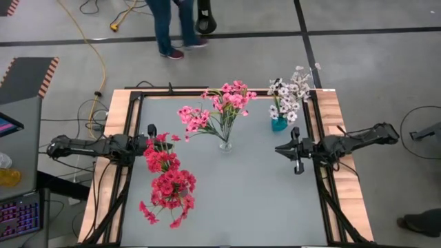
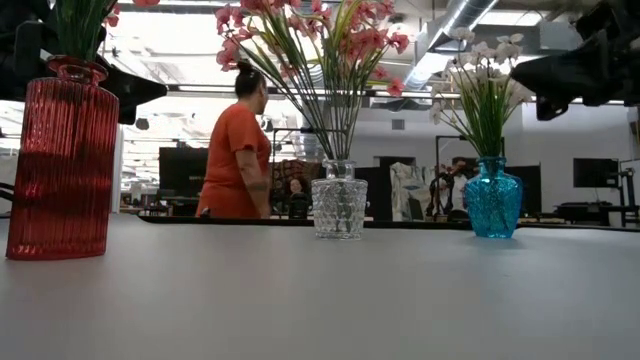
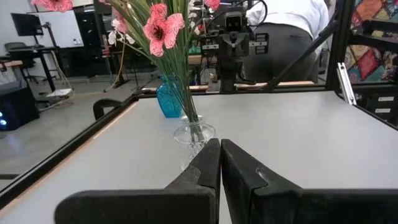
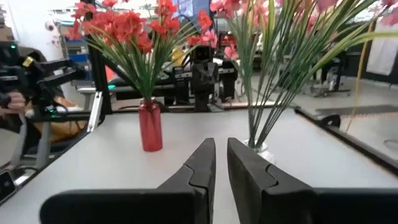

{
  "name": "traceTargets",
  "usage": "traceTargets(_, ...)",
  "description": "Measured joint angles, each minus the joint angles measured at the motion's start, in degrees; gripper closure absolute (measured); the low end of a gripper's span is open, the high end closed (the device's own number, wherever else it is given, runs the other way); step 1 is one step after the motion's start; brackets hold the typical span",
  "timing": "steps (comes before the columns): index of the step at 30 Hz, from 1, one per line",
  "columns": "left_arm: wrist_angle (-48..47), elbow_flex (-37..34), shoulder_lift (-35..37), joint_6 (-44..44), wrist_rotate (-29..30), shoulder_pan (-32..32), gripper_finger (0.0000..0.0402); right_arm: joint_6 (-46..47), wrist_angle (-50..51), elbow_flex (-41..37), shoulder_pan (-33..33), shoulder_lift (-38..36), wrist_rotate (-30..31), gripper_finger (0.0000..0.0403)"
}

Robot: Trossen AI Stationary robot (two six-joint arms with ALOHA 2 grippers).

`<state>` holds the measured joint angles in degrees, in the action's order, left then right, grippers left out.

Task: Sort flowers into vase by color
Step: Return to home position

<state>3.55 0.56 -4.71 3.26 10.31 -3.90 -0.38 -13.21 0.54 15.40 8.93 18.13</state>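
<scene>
Three vases stand on their bases on the grey table. A ribbed red vase [image 2: 62, 160] holds red blossoms [image 1: 169, 184] at the left. A clear glass vase [image 1: 225, 145] in the middle holds pink flowers [image 1: 222, 105]. A blue vase [image 1: 279, 125] at the far right holds white flowers [image 1: 289, 91]. My left gripper [image 1: 147, 140] hovers shut at the left edge beside the red blossoms and faces the clear vase [image 3: 194, 137]. My right gripper [image 1: 278, 149] hovers shut at the right, near the blue vase, facing the red vase [image 4: 150, 127]. No loose flowers lie on the table.
Black rails [image 1: 131, 110] and wooden strips border the table on the left, right and far sides. A person in an orange shirt [image 2: 237, 160] stands beyond the far edge. The near middle of the tabletop [image 1: 241, 207] is bare.
</scene>
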Motion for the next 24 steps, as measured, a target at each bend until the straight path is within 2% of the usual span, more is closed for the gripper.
traceTargets(8,-0.09,-0.04,0.0,0.12,-0.14,0.0,0.0401,-7.41,0.97,0.0,-3.97,-2.83,0.09,0.0334)
traceTargets(15,-0.21,-0.07,0.0,0.58,-0.66,0.0,0.0401,-6.37,9.32,-0.02,-7.6,-8.88,0.03,0.0334)
traceTargets(24,-0.28,-0.09,0.0,1.22,-1.05,0.0,0.0401,-8.0,11.41,0.37,-8.85,-8.69,-0.71,0.0334)
